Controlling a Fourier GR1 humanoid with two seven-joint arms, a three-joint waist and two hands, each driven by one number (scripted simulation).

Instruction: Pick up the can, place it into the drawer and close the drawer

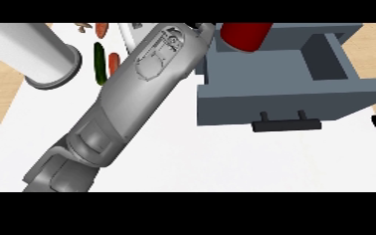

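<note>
My left forearm (pixel 147 79) crosses the view from the lower left to the top middle. Only a dark bit of the left hand (pixel 203 29) shows at the wrist's end, by the top edge. The red can (pixel 246 36) hangs right beside it, tilted, its rounded end over the back wall of the open grey-blue drawer (pixel 242 97). The hand holds the can, though the grip is mostly cut off. The drawer's cavity (pixel 323 55) is bare, and its black handle (pixel 287 124) points toward me. My right hand is not in view.
A white cylinder with a grey end (pixel 46 55) lies at the upper left. A dark green cucumber (pixel 99 63) and orange carrot-like pieces (pixel 114 62) lie behind the forearm. The white counter (pixel 220 159) spreads in front of the drawer, with wood showing at the sides.
</note>
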